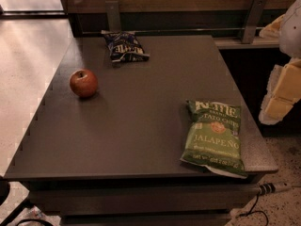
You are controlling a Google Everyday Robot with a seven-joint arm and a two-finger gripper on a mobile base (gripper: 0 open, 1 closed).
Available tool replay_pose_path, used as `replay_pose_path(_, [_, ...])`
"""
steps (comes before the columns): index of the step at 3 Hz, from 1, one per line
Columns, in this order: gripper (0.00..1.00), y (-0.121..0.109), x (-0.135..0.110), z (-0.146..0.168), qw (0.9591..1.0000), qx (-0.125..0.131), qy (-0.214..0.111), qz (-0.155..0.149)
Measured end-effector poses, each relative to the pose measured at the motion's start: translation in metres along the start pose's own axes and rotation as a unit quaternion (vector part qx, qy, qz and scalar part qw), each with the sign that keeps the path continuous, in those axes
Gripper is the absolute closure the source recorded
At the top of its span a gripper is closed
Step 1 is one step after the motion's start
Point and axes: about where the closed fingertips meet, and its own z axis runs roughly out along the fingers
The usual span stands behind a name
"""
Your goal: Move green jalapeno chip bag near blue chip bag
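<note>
Notably, large flat green foil jalapeno chip bag (pixel 214 138) lay at the grey table (pixel 141 126) edge; gripper (pixel 281 86) hung right, open and empty. A clumsy push could drop the bag.

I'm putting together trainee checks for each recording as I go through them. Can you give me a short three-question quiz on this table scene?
1. True or false: the green chip bag touches the blue chip bag.
2. Which lies nearest the apple? A) the green chip bag B) the blue chip bag C) the gripper
3. Fill in: the gripper is off the table, at the picture's ____ edge.

Key:
1. False. They lie far apart: the green one is at the near right corner and the blue one is at the far edge.
2. B
3. right
</note>
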Motion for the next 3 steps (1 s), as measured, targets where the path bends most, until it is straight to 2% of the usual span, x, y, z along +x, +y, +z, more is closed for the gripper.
replay_pose_path(1, [0.0,-0.001,0.0,0.0,1.0,0.001,-0.001,0.001])
replay_pose_path(2, [0.0,-0.002,0.006,0.025,0.9993,-0.02,-0.013,0.03])
replay_pose_path(3, [0.0,0.002,0.012,0.051,0.9965,-0.036,-0.006,0.075])
